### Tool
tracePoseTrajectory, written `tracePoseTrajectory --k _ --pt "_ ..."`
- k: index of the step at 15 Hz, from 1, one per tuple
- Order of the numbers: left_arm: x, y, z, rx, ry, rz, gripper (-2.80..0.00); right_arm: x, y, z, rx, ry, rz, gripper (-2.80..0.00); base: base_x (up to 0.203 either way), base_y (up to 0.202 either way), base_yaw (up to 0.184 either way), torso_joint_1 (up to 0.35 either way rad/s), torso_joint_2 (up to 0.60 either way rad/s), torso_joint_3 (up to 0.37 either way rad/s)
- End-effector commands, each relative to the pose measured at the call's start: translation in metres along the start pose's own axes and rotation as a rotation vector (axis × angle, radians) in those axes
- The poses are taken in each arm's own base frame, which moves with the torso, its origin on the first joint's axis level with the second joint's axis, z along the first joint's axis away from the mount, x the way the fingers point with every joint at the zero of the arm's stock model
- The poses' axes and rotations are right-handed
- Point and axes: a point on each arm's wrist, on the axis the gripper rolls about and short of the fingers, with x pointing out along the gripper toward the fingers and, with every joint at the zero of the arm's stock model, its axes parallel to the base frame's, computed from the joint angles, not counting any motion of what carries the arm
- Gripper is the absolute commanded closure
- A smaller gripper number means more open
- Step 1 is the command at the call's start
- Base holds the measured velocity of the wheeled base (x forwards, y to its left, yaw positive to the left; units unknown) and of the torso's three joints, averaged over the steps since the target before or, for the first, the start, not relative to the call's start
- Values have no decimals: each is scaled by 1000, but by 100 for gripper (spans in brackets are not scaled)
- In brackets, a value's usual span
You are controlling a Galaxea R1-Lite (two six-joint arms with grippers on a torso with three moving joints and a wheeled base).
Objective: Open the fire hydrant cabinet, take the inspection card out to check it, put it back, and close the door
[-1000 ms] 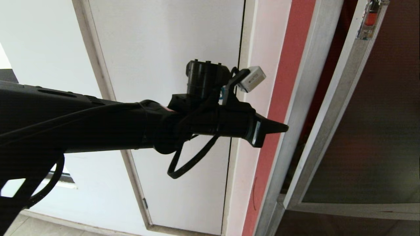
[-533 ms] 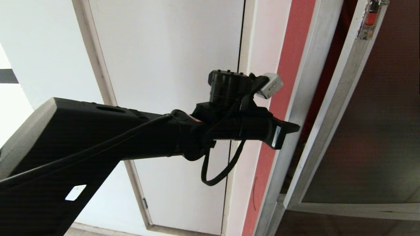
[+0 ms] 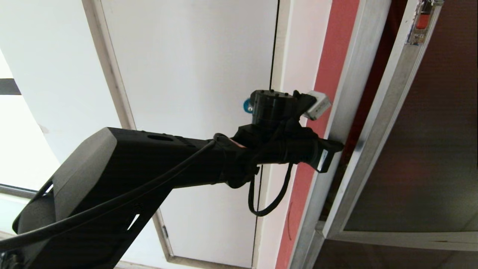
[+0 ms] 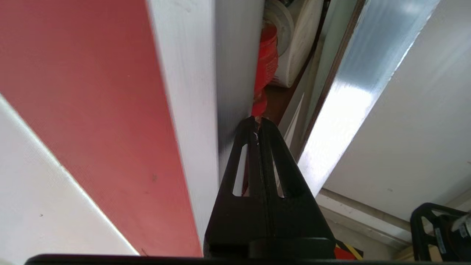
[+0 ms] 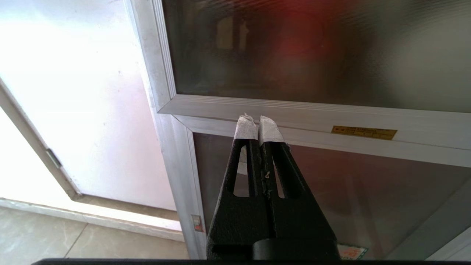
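The fire hydrant cabinet (image 3: pixel 347 82) has a brushed silver frame beside a red wall strip. Its door (image 3: pixel 418 149), dark glass in a silver frame, stands slightly ajar, with the orange-red latch button (image 3: pixel 422 20) at the top. My left gripper (image 3: pixel 338 145) is shut and empty, its tip in the gap between frame and door edge. In the left wrist view the left gripper (image 4: pixel 257 119) rests against the frame's inner side. Past it show a red valve (image 4: pixel 266 62) and a white rolled hose (image 4: pixel 298 44). The inspection card is hidden. My right gripper (image 5: pixel 257 119) hangs shut and empty, low before the door's bottom rail (image 5: pixel 294 108).
A grey-white panel (image 3: pixel 194 74) with a round blue lock (image 3: pixel 247 105) lies left of the cabinet, behind my left wrist. Below the door is a glass door (image 5: pixel 368 191); a yellow plate (image 5: pixel 363 132) is on the upper door's bottom rail. Tiled floor (image 5: pixel 55 235) shows at the lower left.
My left arm has reached further right, toward the cabinet. Its shut tip went from in front of the red strip to the gap at the door's edge. The door and right arm have not moved.
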Motion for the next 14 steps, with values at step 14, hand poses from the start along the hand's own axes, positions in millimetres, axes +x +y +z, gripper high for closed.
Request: tracePoseTrajectory --k 14 --pt "6 -46 13 11 -12 -84 0 0 0 0 0 -1 0 0 0 0 0 0 0 0"
